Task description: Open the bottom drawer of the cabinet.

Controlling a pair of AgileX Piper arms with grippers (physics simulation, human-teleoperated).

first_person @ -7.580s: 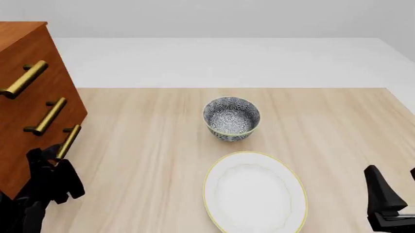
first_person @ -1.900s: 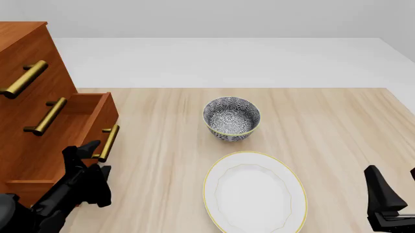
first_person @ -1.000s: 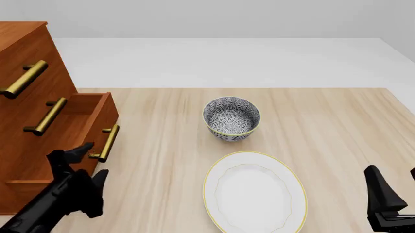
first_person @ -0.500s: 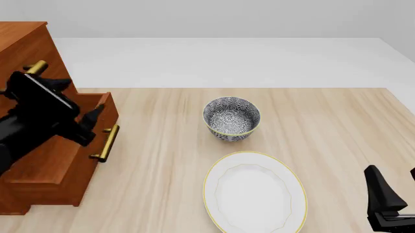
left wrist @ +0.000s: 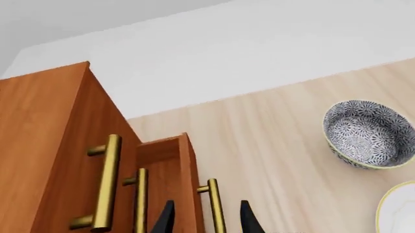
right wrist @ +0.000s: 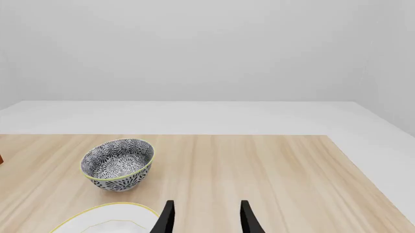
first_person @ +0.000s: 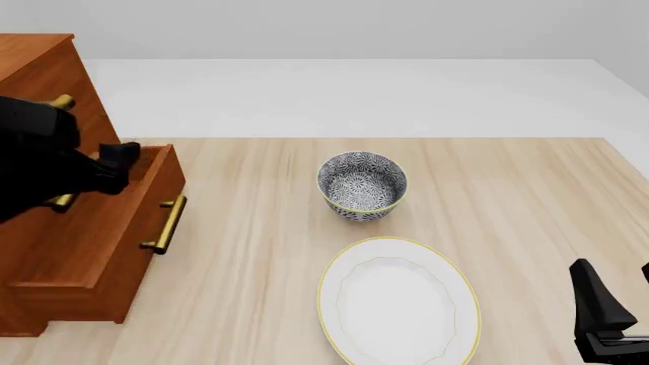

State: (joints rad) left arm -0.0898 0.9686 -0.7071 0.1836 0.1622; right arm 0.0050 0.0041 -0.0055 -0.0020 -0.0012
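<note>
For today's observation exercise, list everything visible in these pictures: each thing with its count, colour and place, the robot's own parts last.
cabinet: one, reddish-brown, table's left edge.
bottom drawer: one, reddish-brown, pulled out.
brass handles: three, one per drawer.
bowl: one, blue-white patterned, table centre.
plate: one, white with yellow rim, nearer than the bowl.
table: one, light wood.
left gripper: black, open, above the drawer handle.
right gripper: black, open, near right edge.
</note>
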